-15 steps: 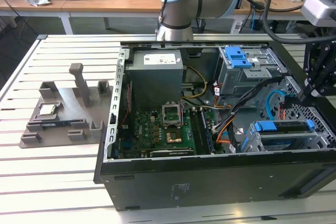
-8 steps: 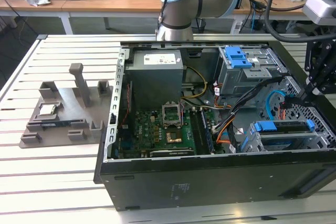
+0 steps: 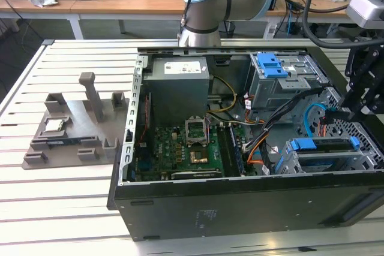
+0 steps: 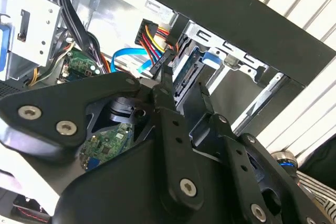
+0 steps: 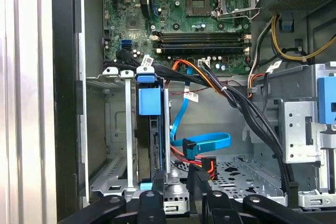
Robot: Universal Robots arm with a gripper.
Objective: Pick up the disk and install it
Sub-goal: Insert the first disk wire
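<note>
The open computer case (image 3: 240, 202) is lying on the slatted tabletop (image 3: 60, 202). The pincer (image 5: 176, 195) is hanging at the case's drive cage (image 5: 113, 129), clear of the disk (image 5: 152, 129) sitting upright in its slot. Its fingers are not gripping it.
</note>
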